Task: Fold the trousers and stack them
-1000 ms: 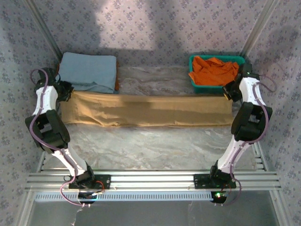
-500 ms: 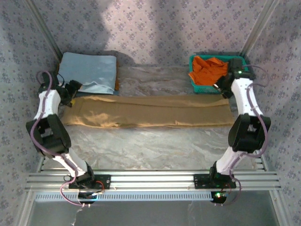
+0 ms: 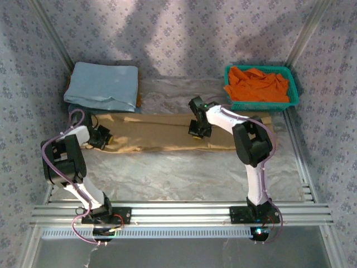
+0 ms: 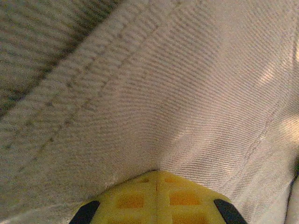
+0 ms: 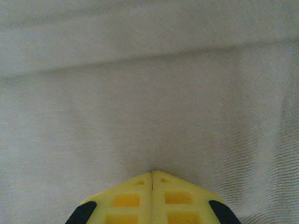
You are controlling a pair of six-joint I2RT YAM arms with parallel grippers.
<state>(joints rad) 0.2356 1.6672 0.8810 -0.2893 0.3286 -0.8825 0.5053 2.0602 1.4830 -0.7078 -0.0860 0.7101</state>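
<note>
Top view: the trousers (image 3: 162,133) lie flat on the table (image 3: 167,173), one long tan strip running from 9 o'clock to 3 o'clock across the middle, with the far edge close to the light blue folded cloth (image 3: 103,84). That cloth sits at 10 o'clock, stacked on the table, not in any container. At 2 o'clock we see a teal basket (image 3: 293,100) with a crumpled orange garment (image 3: 259,85) piled inside it up to the rim; the basket's near edge is just beside the trousers' 3 o'clock end. The left gripper (image 3: 103,137) is down on the 9 o'clock end of the trousers. The right gripper (image 3: 198,129) is down near the middle of the strip. In the left wrist view the left gripper (image 4: 156,173) is clenched, yellow fingers (image 4: 131,200) pressed together, tips against the trousers (image 4: 187,93), with a crease running to the tip. In the right wrist view the right gripper (image 5: 152,173) is clenched too, tips on the trousers (image 5: 149,102). We cannot tell if either nips any cloth.
</note>
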